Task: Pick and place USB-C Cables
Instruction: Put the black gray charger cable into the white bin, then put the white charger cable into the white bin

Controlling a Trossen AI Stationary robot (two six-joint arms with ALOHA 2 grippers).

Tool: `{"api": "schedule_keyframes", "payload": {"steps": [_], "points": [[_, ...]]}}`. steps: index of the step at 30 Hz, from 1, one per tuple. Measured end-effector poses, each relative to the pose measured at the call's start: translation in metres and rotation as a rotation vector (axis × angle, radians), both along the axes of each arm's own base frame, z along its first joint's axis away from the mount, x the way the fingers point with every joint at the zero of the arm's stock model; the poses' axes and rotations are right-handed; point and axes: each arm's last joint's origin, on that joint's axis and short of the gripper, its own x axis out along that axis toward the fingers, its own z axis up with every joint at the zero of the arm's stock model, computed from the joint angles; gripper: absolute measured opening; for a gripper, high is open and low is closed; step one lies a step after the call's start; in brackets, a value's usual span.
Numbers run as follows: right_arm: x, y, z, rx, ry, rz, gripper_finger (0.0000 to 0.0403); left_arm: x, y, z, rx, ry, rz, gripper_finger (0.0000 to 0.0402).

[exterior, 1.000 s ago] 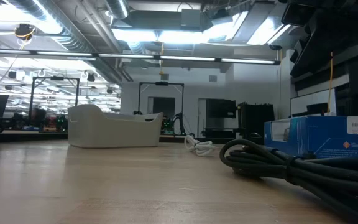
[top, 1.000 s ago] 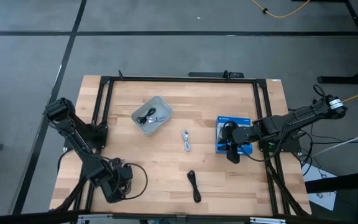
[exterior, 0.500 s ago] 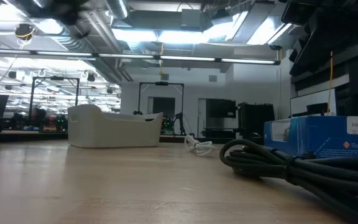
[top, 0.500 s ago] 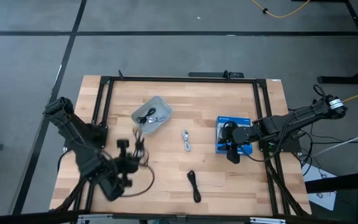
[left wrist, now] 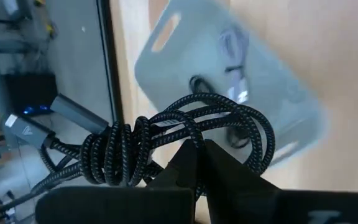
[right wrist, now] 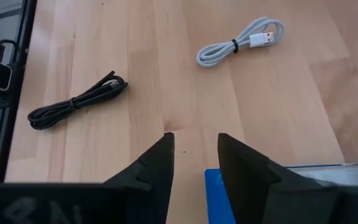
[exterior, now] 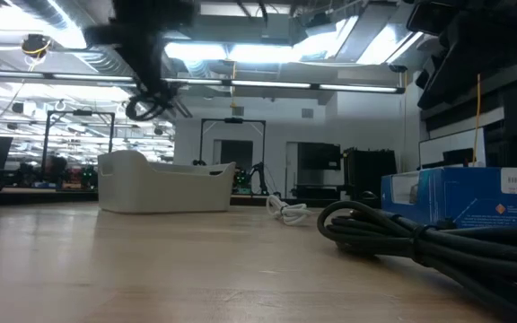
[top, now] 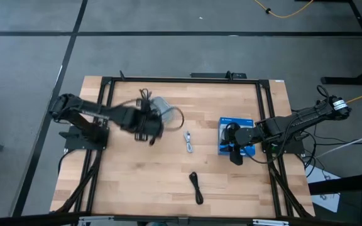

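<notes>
My left gripper (top: 148, 123) is shut on a black braided USB-C cable coil (left wrist: 166, 140) and hangs over the near left side of the translucent grey tray (top: 163, 113). The tray (left wrist: 241, 87) holds a black and a silver-grey cable. In the low view the gripper and coil (exterior: 147, 106) hang above the tray (exterior: 164, 184). A white cable (top: 188, 142) and a black cable (top: 196, 187) lie on the table. My right gripper (right wrist: 194, 146) is open and empty over the blue box (top: 249, 150). My left gripper pinches several strands of the coil's loop (left wrist: 190, 132) between its two fingers, pointing down from above. The coil is lifted clear, over the tray. Its wrapped middle (left wrist: 114, 155) and its connectors (left wrist: 23, 129) stick out to one side of the fingers.
The blue box (exterior: 465, 197) lies at the table's right, under my right arm. A black metal frame (top: 105, 94) runs around the table's edges. Bare wood (top: 143, 182) lies at the near left.
My left gripper has risen from the table's near left corner and gone toward the far edge and the right, to above the tray. It has carried the black cable coil, which is now lifted clear of the table.
</notes>
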Motion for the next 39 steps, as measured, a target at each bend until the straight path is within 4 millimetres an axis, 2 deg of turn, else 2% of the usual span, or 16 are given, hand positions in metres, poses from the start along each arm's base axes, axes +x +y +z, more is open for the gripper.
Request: {"api": "schedule_keyframes", "payload": {"steps": [4, 8, 14, 24, 30, 35, 39], "points": [[0.0, 0.0, 0.0, -0.006, 0.0, 0.006, 0.0127, 0.008, 0.03, 0.0, -0.063, 0.058, -0.114, 0.0002], [-0.001, 0.0, -0.001, -0.005, 0.008, 0.004, 0.0127, 0.017, 0.047, -0.004, -0.162, 0.079, -0.273, 0.0013], [-0.001, 0.0, -0.001, -0.004, 0.011, 0.002, 0.0127, 0.021, 0.064, -0.016, -0.245, 0.102, -0.221, 0.0036], [-0.001, 0.0, -0.001, 0.0, 0.019, 0.004, 0.0127, 0.027, 0.068, -0.027, -0.209, 0.133, -0.133, 0.0044], [-0.002, 0.0, -0.001, 0.0, 0.024, 0.005, 0.0127, 0.021, 0.054, -0.019, -0.273, 0.001, 0.065, 0.0044], [-0.002, 0.0, -0.002, -0.001, 0.028, 0.005, 0.0127, 0.012, 0.02, -0.011, -0.488, -0.085, 0.213, 0.0045], [-0.002, 0.0, -0.002, 0.006, 0.029, -0.002, 0.0127, 0.009, -0.012, -0.009, -0.637, -0.097, 0.263, 0.0045]]}}
